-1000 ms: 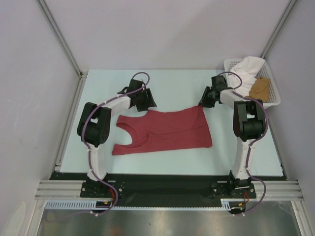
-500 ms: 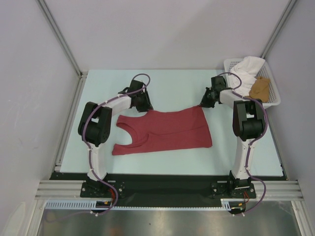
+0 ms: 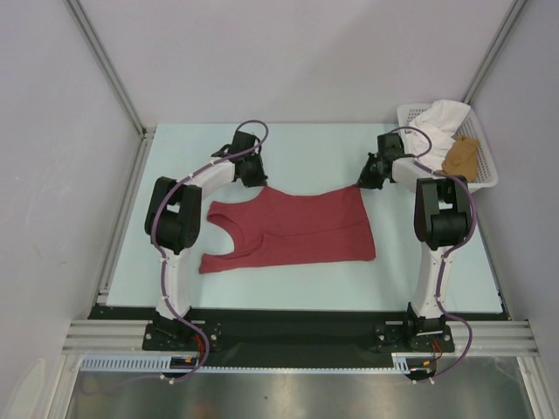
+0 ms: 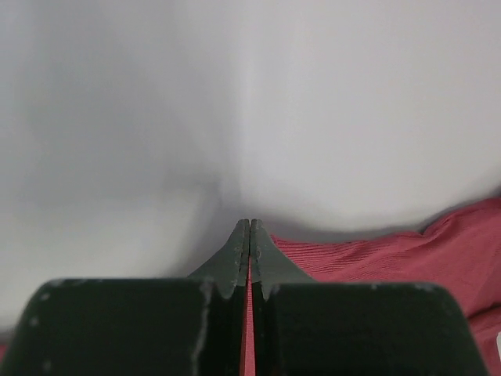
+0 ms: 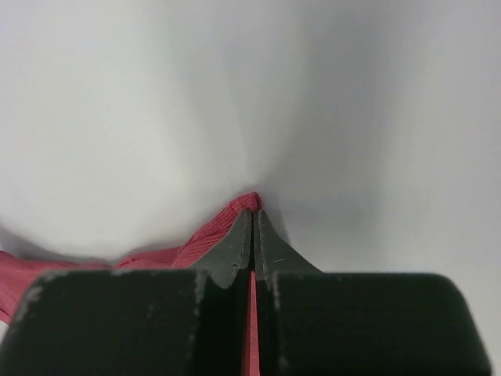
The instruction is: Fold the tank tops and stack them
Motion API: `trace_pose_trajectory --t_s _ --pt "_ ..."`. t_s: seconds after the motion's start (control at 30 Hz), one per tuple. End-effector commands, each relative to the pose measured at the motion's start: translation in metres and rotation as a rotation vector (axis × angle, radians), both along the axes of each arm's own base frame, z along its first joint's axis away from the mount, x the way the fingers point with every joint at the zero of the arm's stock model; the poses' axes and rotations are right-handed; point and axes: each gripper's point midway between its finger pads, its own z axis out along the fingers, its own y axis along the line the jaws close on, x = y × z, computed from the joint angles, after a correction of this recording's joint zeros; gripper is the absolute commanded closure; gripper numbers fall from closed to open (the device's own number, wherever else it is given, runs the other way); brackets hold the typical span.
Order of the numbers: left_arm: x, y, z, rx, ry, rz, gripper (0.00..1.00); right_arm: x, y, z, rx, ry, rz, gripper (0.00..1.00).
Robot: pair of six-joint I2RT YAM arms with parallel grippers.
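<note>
Pale walls are closing in a light table [image 3: 306, 148], and a red top [image 3: 293, 229] is lying spread on it between the two arms, its straps toward the left arm and its hem toward the right. The left gripper [image 3: 258, 183] is reaching down to the far edge of the red top on the strap side. Its fingers [image 4: 232, 265] are pressing fully together, with a thin line of red cloth [image 4: 391, 258] showing in the seam between them and more of it trailing off to their right. The right gripper [image 3: 359, 185] is meeting the far hem corner, and its fingers [image 5: 232, 251] are likewise pinching tight. A red sliver is running between them, the corner's tip is poking out just past the fingertips, and the rest of the top [image 5: 156, 254] is falling away to their left. From both sets of fingers the cloth is spreading toward the arm bases, its far edge pulling up slightly at each pinch. Well beyond the right fingers, a basket [image 3: 489, 179] is sitting at the table's far right corner, holding a tan top [image 3: 460, 157] bunched beside a white cloth [image 3: 441, 118].
</note>
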Motion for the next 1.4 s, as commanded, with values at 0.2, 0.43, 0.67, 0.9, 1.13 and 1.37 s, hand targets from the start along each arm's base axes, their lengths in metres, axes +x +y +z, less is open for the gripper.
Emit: trace_pose_trajectory --t_s 0.2,0.43,0.67,0.9,1.13,1.37 --pt "0.023 0.019 0.017 0.032 -0.064 0.039 1.0 0.033 -0.023 0.032 0.025 -0.095 -0.053 1.0" --pt "0.018 0.012 0.007 -0.01 -0.057 0.018 1.0 0.03 -0.02 0.031 0.046 -0.095 -0.034 0.95" --pt "0.002 0.01 0.02 -0.048 -0.076 0.011 1.0 0.019 -0.017 0.035 0.063 -0.099 -0.033 0.99" --pt "-0.019 0.02 0.033 -0.045 -0.116 0.021 1.0 0.004 -0.018 0.048 0.07 -0.119 -0.044 0.99" --pt "-0.039 0.022 0.029 -0.043 -0.116 0.009 1.0 -0.014 -0.021 0.053 0.06 -0.128 -0.055 0.99" --pt "-0.056 0.019 0.034 -0.045 -0.136 -0.003 1.0 -0.032 -0.023 0.05 0.053 -0.119 -0.06 1.0"
